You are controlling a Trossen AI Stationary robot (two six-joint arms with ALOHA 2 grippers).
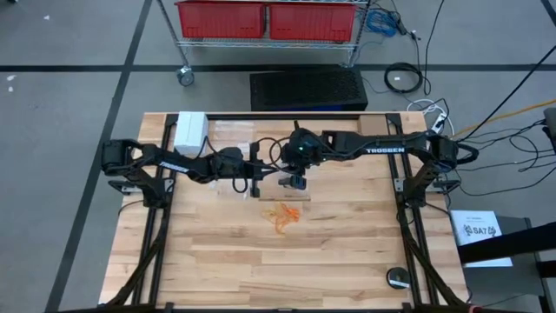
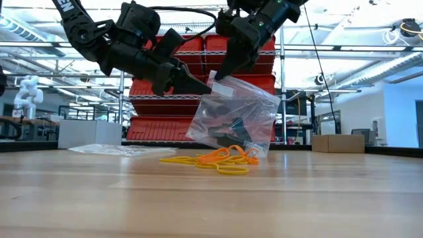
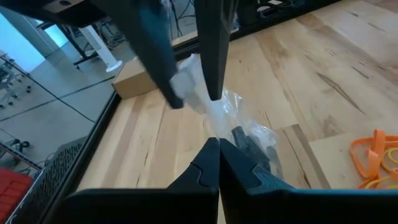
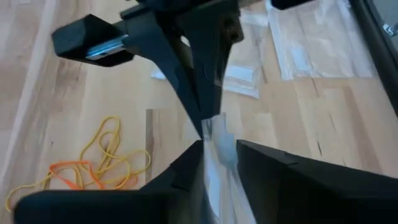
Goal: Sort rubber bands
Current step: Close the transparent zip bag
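Rubber bands [image 2: 218, 160] lie before hanging bag [image 2: 238, 119]

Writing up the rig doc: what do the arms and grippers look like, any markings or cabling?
Two matching black jointed arms. The right arm carries white TROSSEN lettering along its link, with a black cable looping near its wrist. The left gripper and right gripper each have two dark, tapered, angular fingers.

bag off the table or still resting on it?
Still touching the table: in the low view the clear bag hangs between the left gripper and right gripper, its bottom on the wood.
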